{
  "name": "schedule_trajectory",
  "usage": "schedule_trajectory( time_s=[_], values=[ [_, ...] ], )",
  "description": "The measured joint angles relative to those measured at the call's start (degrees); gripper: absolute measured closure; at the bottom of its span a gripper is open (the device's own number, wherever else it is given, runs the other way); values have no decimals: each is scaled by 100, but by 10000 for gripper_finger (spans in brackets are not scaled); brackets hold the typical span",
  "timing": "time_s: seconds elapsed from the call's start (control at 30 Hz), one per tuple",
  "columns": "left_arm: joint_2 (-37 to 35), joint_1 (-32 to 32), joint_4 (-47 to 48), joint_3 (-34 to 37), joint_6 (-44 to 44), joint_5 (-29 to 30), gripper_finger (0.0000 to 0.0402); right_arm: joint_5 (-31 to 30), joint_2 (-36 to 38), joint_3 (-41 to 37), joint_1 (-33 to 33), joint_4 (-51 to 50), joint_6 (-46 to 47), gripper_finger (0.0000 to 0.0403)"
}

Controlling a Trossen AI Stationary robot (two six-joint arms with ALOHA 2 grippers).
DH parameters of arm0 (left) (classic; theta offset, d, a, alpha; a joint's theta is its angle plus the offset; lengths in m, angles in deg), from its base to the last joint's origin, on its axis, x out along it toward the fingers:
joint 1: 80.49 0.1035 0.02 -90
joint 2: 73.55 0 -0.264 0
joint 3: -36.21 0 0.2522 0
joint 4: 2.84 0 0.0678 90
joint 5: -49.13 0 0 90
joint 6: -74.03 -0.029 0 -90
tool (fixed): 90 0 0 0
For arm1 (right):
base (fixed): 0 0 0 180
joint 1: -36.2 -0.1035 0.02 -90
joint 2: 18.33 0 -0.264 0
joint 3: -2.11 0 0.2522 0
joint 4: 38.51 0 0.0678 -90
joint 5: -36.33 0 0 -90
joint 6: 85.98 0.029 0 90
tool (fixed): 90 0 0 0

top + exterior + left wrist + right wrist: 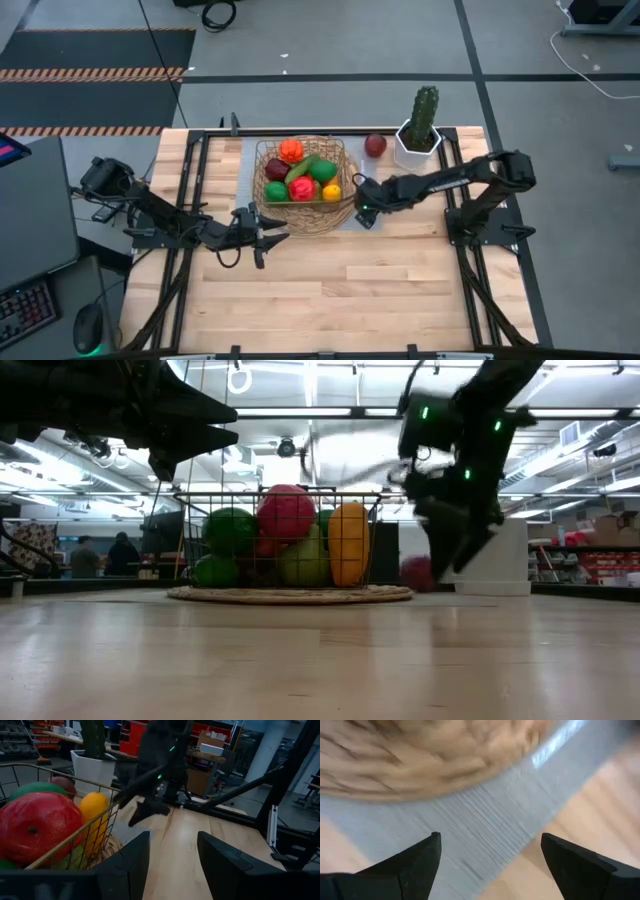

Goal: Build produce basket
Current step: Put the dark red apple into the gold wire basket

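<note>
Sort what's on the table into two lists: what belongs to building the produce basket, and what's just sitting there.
Part of the job:
- wire basket, on a round wicker mat
- produce in the basket: red, green, orange and yellow pieces
- dark red fruit on the table beside the pot, not yet in
- right end effector, open, at the basket's edge
- left end effector, open

Just lying about:
- cactus
- white pot
- grey mat

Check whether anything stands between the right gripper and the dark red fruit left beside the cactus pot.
Nothing visible does. The right gripper hangs open, empty, by the basket rim. The dark red fruit lies on the grey mat beyond it, beside the white cactus pot. The pot stands to one side of that line, close enough to crowd a grasp.
</note>
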Motion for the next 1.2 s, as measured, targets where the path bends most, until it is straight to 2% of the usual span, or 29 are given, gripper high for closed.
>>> schedule_trajectory(
  time_s=[0.2,0.3,0.4,0.63,0.87,1.07,1.2],
  values=[
    [0,1,0,0,14,0,230,-1204,509,139,-237,-178,-106,56],
    [0,0,0,0,20,2,230,-2065,743,314,-160,-165,-499,56],
    [0,1,0,0,25,0,230,-2598,894,525,71,-80,-953,56],
    [0,2,0,0,25,0,230,-2284,730,820,993,-32,-1512,56],
    [0,1,0,0,25,0,230,-2132,115,820,1701,-24,-1704,56],
    [0,2,-2,0,25,0,230,-1854,-430,818,1990,-19,-1748,56],
    [0,2,-2,0,25,0,230,-1993,-662,818,2040,-18,-1879,56]
  ],
)
